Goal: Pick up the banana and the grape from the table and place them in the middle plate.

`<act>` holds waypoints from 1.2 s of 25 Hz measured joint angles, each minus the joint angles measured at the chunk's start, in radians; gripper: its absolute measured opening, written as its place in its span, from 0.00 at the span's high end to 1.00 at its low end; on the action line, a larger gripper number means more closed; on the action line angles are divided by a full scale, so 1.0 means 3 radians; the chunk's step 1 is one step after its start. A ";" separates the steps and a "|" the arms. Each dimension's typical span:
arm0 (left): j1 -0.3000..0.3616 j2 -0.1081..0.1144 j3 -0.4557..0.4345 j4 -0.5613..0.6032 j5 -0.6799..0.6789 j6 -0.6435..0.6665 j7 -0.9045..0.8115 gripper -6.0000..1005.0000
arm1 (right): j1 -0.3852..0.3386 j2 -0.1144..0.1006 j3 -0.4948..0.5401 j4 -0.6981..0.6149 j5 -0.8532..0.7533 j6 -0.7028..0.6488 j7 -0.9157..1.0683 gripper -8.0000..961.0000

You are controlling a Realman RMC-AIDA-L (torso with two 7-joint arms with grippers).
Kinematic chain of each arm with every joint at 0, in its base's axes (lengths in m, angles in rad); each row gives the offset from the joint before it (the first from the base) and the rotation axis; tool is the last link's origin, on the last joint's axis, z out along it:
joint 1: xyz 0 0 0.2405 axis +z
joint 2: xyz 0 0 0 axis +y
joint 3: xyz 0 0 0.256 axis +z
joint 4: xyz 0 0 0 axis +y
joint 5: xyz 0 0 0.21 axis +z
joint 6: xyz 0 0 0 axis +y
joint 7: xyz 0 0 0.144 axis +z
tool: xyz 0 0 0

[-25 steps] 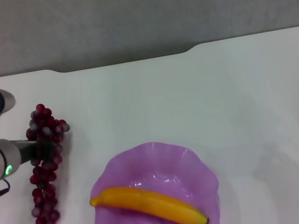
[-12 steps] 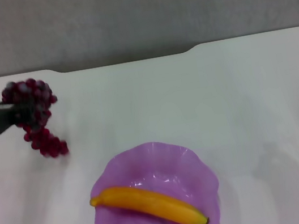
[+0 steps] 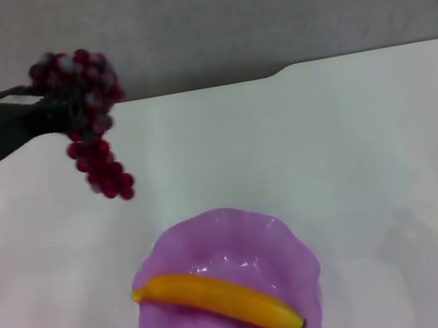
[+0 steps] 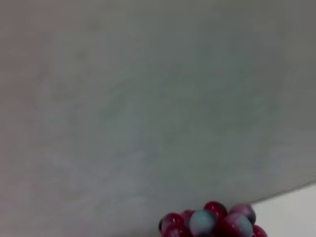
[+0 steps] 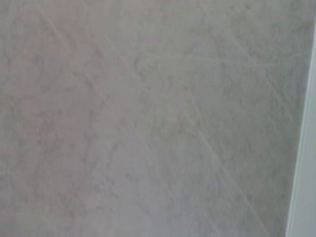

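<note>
My left gripper (image 3: pixel 58 107) pinches the grape (image 3: pixel 87 119) at upper left, bunch dangling lengthwise. The middle plate (image 3: pixel 293 244), holding the banana (image 3: pixel 216 297), lies toward lower right of my fingers.

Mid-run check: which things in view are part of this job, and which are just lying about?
Part of the job:
- grapes, held up off the table by the left gripper
- banana, already lying in the purple plate

Lying about:
- nothing else on the table; only the grey wall behind. The right gripper is out of view.
</note>
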 joint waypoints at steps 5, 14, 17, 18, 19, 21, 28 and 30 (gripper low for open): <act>0.0071 -0.0004 0.0022 -0.0492 -0.0405 -0.0596 0.0368 0.70 | 0.0033 0.0000 0.0012 -0.0014 0.0006 0.0103 0.0000 0.99; -0.0077 -0.0003 0.0216 -0.0728 -0.0702 -0.1499 0.0735 0.71 | 0.0036 0.0000 0.0024 -0.0016 0.0006 0.0106 0.0000 0.99; -0.0153 -0.0003 0.0278 -0.0576 -0.0706 -0.1591 0.0788 0.72 | 0.0036 0.0000 0.0017 -0.0009 0.0003 0.0099 0.0000 0.99; -0.0193 -0.0003 0.0289 -0.0491 -0.0714 -0.1607 0.0805 0.72 | 0.0035 0.0000 0.0011 -0.0004 0.0000 0.0095 0.0000 0.99; -0.0219 -0.0003 0.0292 -0.0431 -0.0721 -0.1614 0.0813 0.72 | 0.0035 0.0000 0.0008 -0.0001 -0.0003 0.0090 0.0000 0.99; -0.0295 -0.0005 0.0305 -0.0269 -0.0732 -0.1621 0.0830 0.72 | 0.0035 0.0000 0.0007 0.0003 -0.0005 0.0085 0.0000 0.99; -0.0509 -0.0008 0.0351 0.0357 -0.1034 -0.1600 0.1095 0.72 | 0.0038 0.0000 0.0005 0.0017 -0.0014 0.0075 0.0000 0.99; -0.0585 -0.0005 0.0333 0.0566 -0.1156 -0.1599 0.1168 0.72 | 0.0039 0.0000 0.0005 0.0019 -0.0015 0.0072 0.0000 0.99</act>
